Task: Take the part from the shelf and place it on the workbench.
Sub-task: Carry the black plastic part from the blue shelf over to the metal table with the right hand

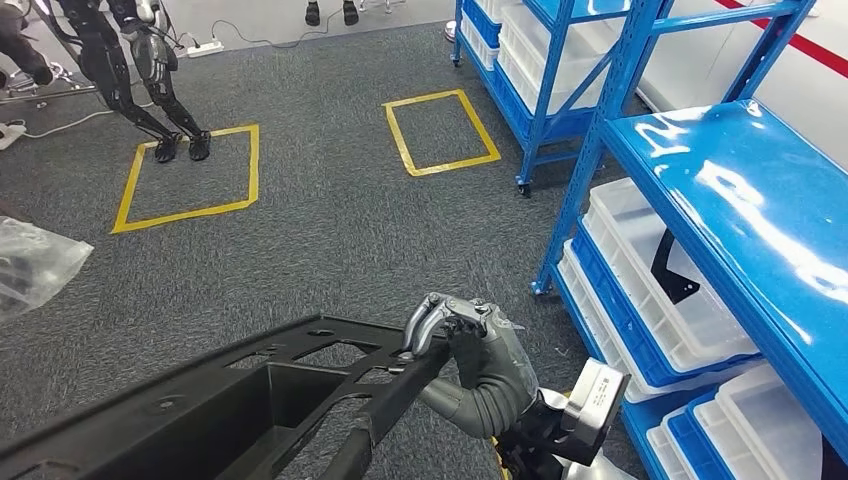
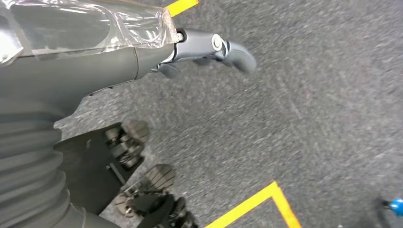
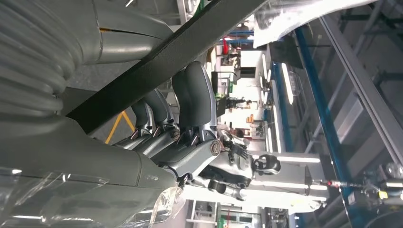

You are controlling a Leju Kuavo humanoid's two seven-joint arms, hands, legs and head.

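The part is a large black frame (image 1: 250, 400) with open cut-outs, carried low in front of me over the carpet. My right hand (image 1: 465, 345) grips its right-hand end, fingers wrapped over the bar. In the right wrist view those dark fingers (image 3: 190, 95) curl around the black bar (image 3: 166, 61). The left wrist view shows my left hand (image 2: 119, 61) with its thumb stretched out and its dark fingers (image 2: 128, 137) empty over the carpet.
A blue shelf (image 1: 740, 190) with white bins (image 1: 640, 270) stands close on my right; one bin holds a black piece (image 1: 675, 270). Two yellow tape squares (image 1: 185, 214) (image 1: 450, 166) mark the grey carpet ahead. Another robot's legs (image 1: 150, 90) stand far left. A plastic bag (image 1: 30, 265) lies at left.
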